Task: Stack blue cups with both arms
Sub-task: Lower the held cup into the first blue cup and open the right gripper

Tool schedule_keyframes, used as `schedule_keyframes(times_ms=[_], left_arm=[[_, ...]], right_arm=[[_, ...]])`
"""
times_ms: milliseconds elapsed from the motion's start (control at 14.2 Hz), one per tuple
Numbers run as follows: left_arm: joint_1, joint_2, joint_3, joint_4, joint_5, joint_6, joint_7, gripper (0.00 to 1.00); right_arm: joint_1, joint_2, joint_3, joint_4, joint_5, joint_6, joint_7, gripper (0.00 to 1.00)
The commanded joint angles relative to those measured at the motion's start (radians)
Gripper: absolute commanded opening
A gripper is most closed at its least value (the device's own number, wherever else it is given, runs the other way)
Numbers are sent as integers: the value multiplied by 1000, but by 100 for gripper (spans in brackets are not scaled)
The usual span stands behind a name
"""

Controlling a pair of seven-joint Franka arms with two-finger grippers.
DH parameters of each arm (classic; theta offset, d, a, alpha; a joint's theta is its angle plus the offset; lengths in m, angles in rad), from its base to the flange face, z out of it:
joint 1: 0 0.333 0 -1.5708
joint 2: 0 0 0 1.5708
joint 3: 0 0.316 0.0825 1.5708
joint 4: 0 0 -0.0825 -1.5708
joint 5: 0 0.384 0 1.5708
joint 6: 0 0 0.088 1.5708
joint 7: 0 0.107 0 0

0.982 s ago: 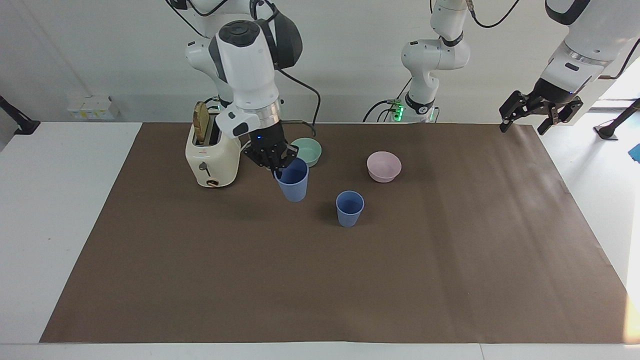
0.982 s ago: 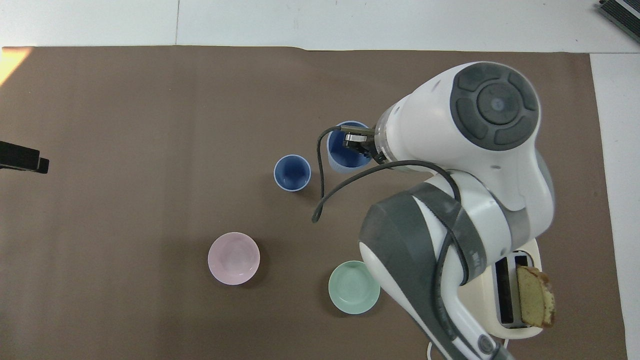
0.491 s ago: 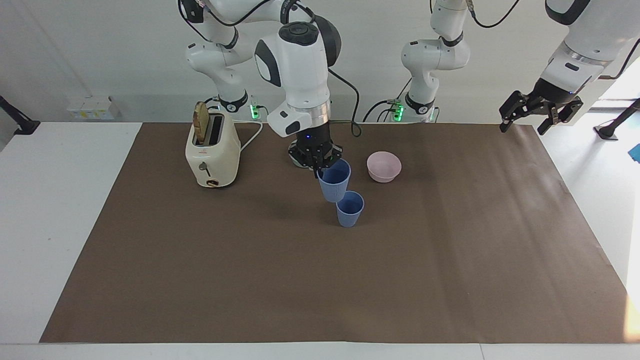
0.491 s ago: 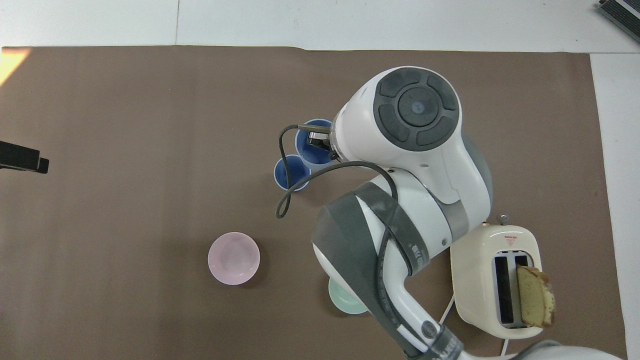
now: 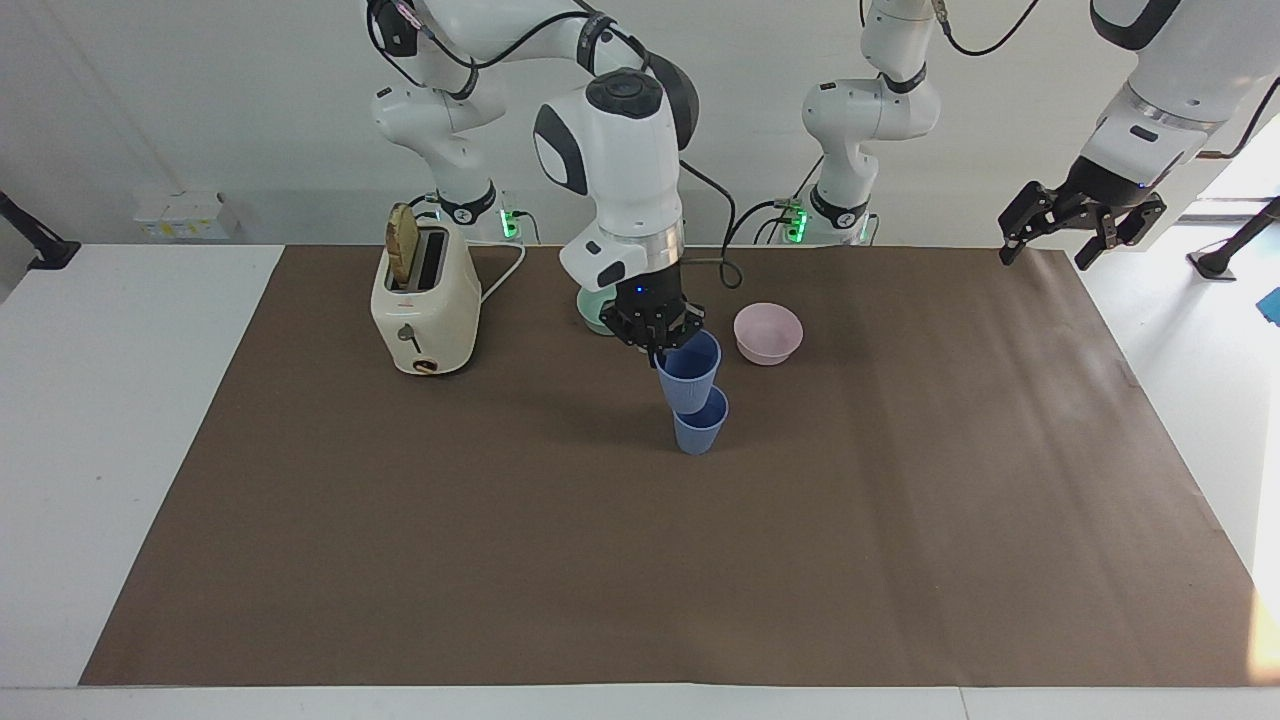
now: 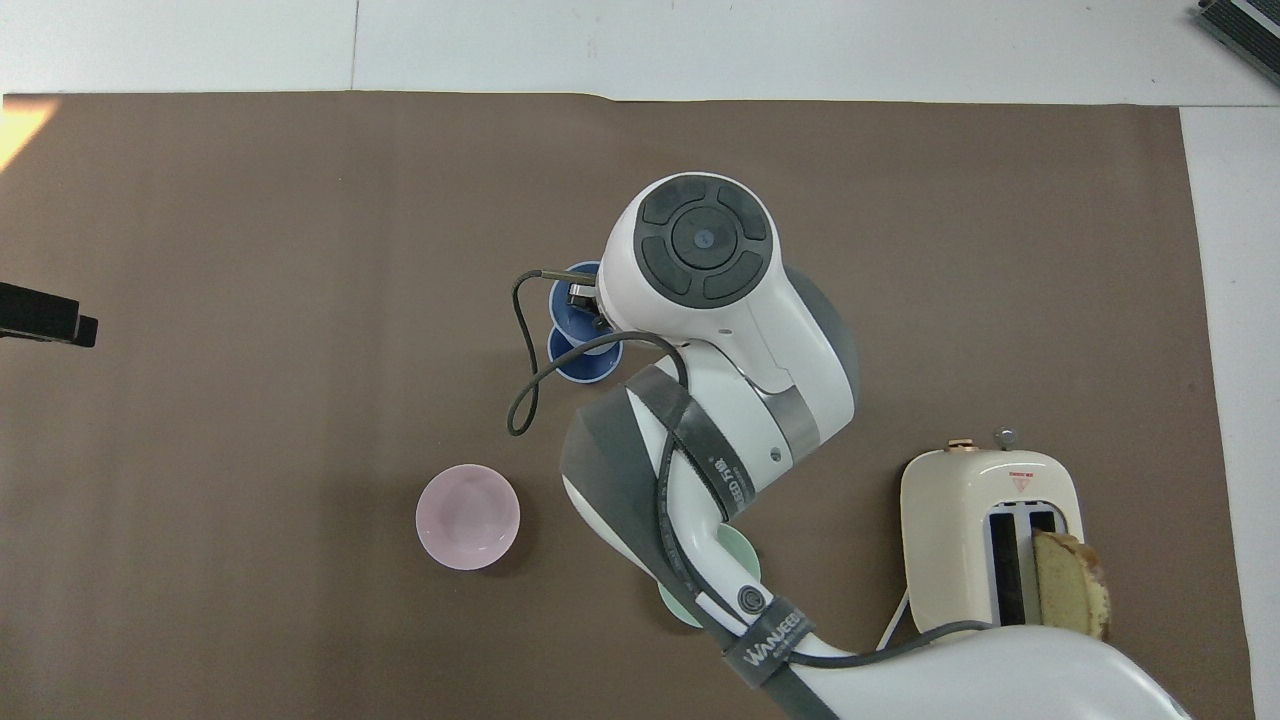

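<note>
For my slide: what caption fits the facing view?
Right gripper lowers one blue cup into the other cup.

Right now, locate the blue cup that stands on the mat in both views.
Facing view: the standing blue cup is mid-picture, just under the held blue cup in the right gripper.
Overhead view: standing blue cup above centre, its rim partly under the arm.
Shared landmark: the pink bowl.

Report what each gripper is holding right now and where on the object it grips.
The right gripper holds one blue cup by its rim, over the other blue cup standing on the mat. The left gripper holds nothing and waits above the mat's edge.
</note>
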Motion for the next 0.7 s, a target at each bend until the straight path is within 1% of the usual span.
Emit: schedule_keyframes(times_ms=[0,491,632], left_arm=[[11,-6,-8,9,18,-15,8,100],[10,-6,-8,7,18,-15,8,100],[10,-6,-8,9,18,-15,8,100]], right_arm=[[6,12,4,23,-18,0,24,0],[26,44,4,20,-20,6,30,0],[28,47,4,15,-18,52,32,0]])
